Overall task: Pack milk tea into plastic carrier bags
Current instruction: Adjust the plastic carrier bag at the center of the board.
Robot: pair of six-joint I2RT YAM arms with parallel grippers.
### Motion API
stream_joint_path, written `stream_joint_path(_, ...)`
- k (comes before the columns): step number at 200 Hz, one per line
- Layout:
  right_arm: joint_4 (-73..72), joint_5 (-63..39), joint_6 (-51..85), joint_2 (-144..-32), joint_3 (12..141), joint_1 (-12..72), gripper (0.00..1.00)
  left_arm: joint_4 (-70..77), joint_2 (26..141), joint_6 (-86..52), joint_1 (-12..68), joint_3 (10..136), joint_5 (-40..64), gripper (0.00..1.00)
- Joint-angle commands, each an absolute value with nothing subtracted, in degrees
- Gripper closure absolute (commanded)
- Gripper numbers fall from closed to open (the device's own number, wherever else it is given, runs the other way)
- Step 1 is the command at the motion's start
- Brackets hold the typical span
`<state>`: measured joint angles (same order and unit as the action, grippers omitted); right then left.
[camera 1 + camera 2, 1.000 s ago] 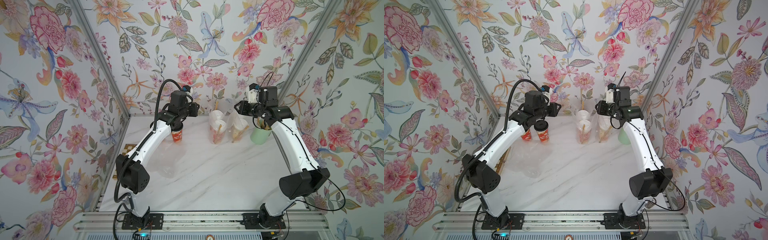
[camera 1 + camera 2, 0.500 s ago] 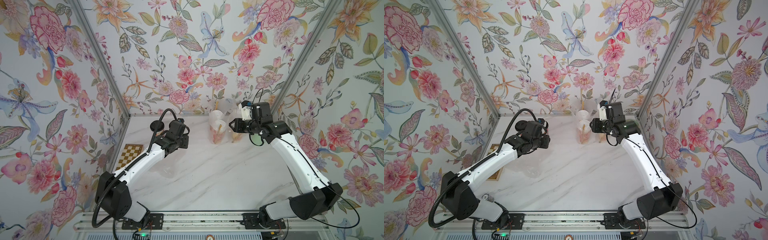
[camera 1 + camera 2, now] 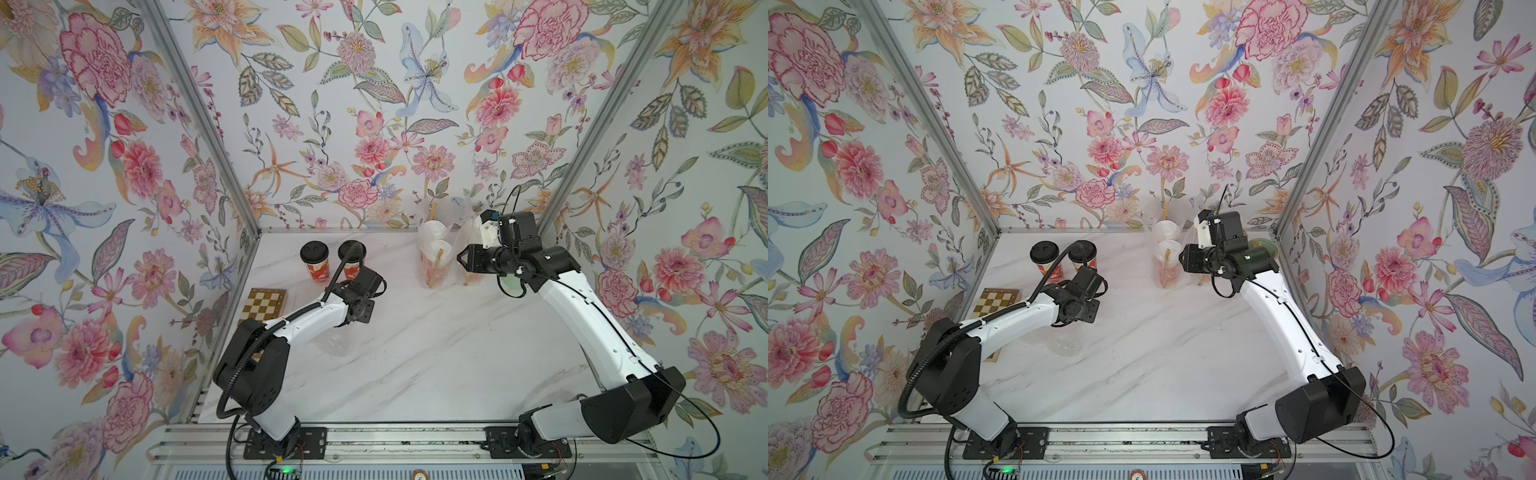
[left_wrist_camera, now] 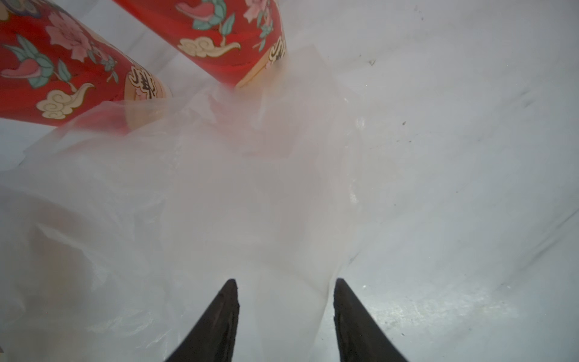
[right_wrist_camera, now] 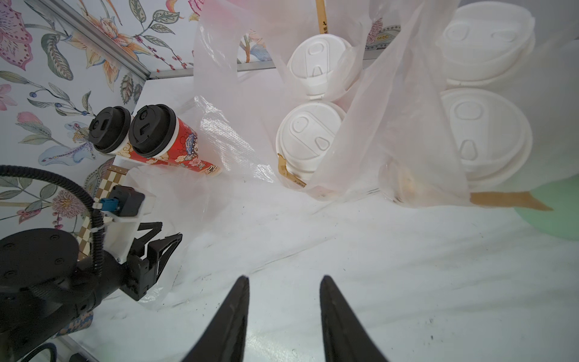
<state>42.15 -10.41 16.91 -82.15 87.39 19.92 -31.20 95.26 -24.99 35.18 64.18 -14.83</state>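
Two milk tea cups with black lids and red printed sides stand side by side at the back left, also seen in the right wrist view. Two plastic carrier bags stand at the back right, each holding two white-lidded cups. A third bag lies crumpled on the table in front of the red cups. My left gripper hangs open low over it, with bag film between its jaws. My right gripper is open and empty, just in front of the filled bags.
A mint-green cup stands behind my right wrist by the right wall. A small chessboard lies at the table's left edge, beside my left arm. Brown sticks poke out of the filled bags. Walls close in the back and both sides.
My left gripper drew back and sank over the flat bag with wider jaws. My right arm came down and forward from the filled bags.
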Motion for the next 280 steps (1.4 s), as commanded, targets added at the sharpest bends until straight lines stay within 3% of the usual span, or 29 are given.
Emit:
stream_joint_path(1,41.9,-9.8,17.3,-80.9,87.8,20.4,0.60,-32.8,96.9,-23.0,36.7,63.5,-18.5,0.58)
stream_joint_path(25,41.8,-9.6,17.1,-80.5,87.9,20.3,0.61,-33.1,98.1,-22.7,38.6,63.9,-19.9,0.83)
stream_joint_path(47,41.8,-9.1,16.8,-79.7,87.6,20.2,0.61,-33.3,98.1,-21.4,42.5,65.3,-20.9,0.93)
stream_joint_path(104,41.8,-8.3,16.0,-77.5,86.6,18.3,0.61,-35.4,100.0,-15.7,57.2,74.9,-24.0,0.94)
stream_joint_path(150,41.8,-8.9,15.8,-77.1,86.5,16.4,0.61,-39.5,101.2,-8.8,69.5,75.5,-25.7,0.85)
stream_joint_path(191,41.8,-9.6,15.5,-77.8,86.8,15.8,0.61,-44.6,93.6,-12.5,72.6,65.5,-31.1,0.72)
stream_joint_path(231,41.8,-11.3,15.4,-78.1,85.6,15.7,0.61,-42.1,81.9,-13.7,71.4,62.1,-32.1,0.40)
stream_joint_path(280,41.8,-11.6,14.9,-76.4,81.3,14.5,0.61,-38.3,85.7,-16.6,70.2,71.0,-26.2,0.38)
